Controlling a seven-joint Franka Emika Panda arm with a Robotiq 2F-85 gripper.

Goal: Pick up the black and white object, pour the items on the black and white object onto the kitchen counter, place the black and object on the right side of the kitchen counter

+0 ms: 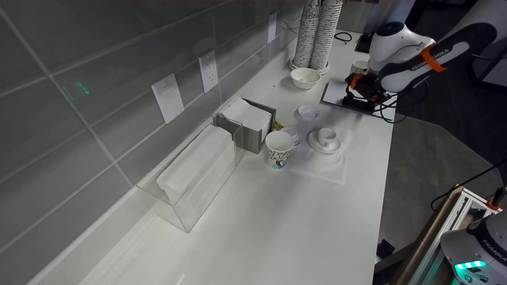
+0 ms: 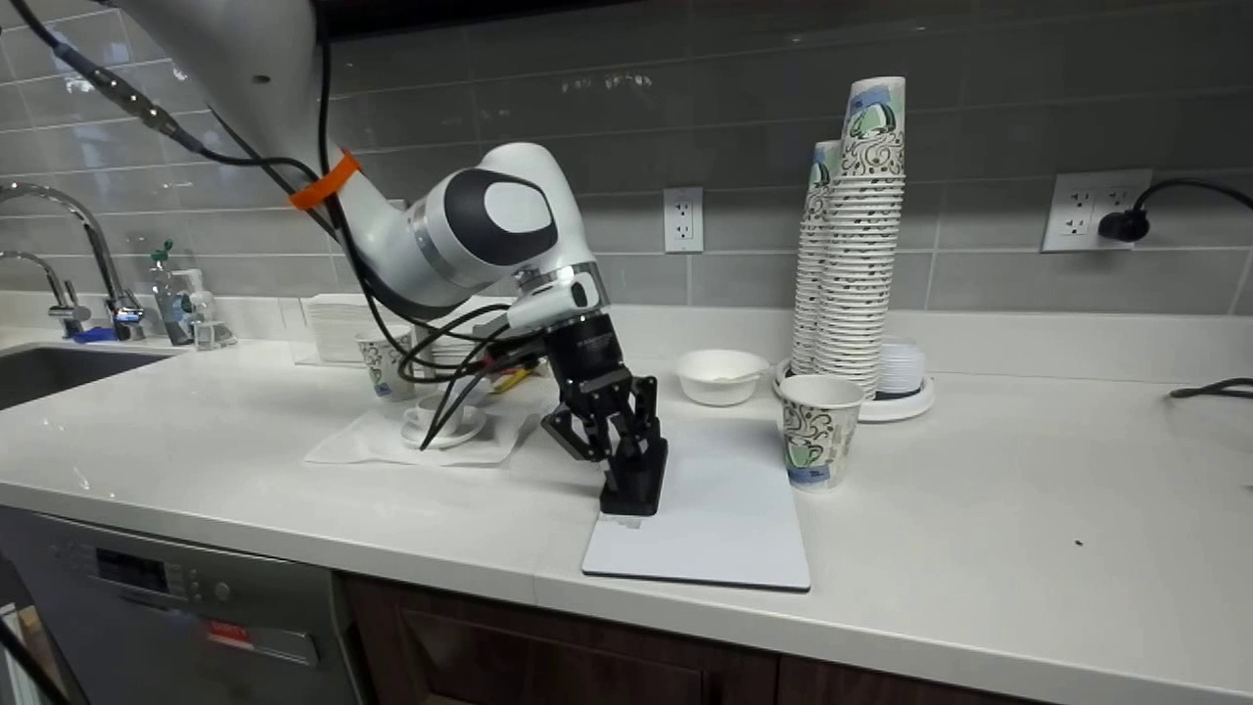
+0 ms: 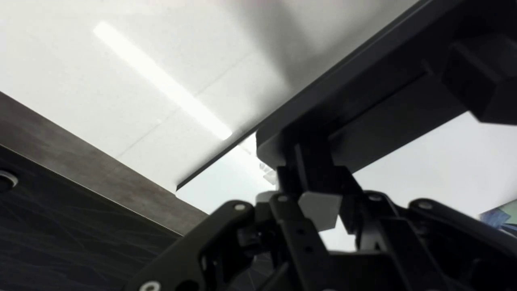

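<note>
The black and white object appears to be a flat white board [image 2: 719,529] with a dark edge, lying on the kitchen counter [image 2: 1028,441], with a long black block [image 2: 636,490] on top. I cannot tell whether block and board are joined. The block also shows in the wrist view [image 3: 375,117], above the board [image 3: 226,182]. My gripper [image 2: 625,446] points down, its fingers closed on a narrow black upright of the block, as the wrist view [image 3: 312,177] shows. The fingers partly hide this upright. No orange-brown items can be made out; the block and gripper hide part of the board.
A paper cup [image 2: 820,431] stands close to the board's right edge. Behind are a white bowl [image 2: 721,377] and tall cup stacks [image 2: 852,255]. A white mug [image 1: 327,136] on a saucer, another paper cup [image 1: 278,150] and a grey napkin box [image 1: 253,138] stand farther along.
</note>
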